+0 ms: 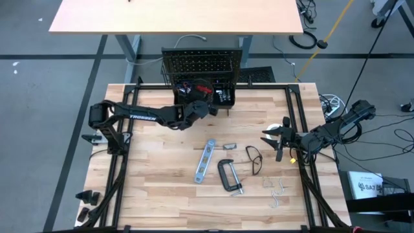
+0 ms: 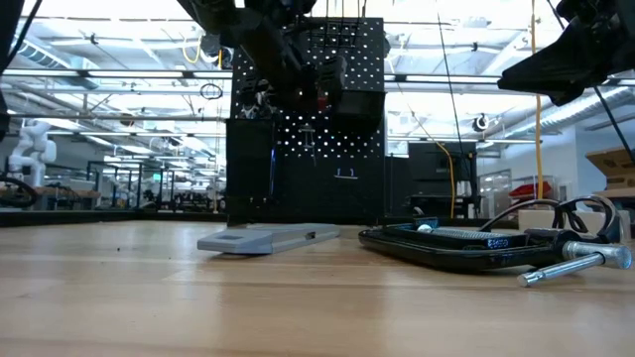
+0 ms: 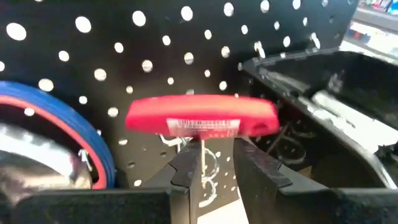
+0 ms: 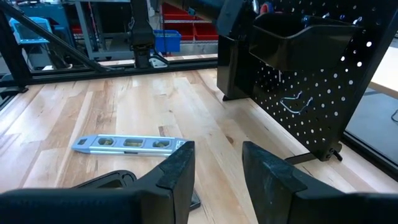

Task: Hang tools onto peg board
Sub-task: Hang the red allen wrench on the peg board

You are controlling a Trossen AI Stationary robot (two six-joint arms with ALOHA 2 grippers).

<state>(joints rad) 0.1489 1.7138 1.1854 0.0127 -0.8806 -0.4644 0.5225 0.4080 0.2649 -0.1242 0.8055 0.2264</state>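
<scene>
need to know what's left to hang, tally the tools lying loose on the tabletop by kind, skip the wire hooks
level: 1
c-clamp: 1
glasses: 1
small silver tool: 1
white tape roll: 1
total: 5
not counted: red-handled tool, hanging at the peg board

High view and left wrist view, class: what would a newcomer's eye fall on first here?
First, the red T-shaped handle just beyond the parted left gripper fingers, hanging against the upright black perforated peg board at the table's far edge. Next, the tools lying on the tan wooden tabletop: a blue-silver level, a black C-clamp and glasses. The right gripper waits open near the table's right edge.
</scene>
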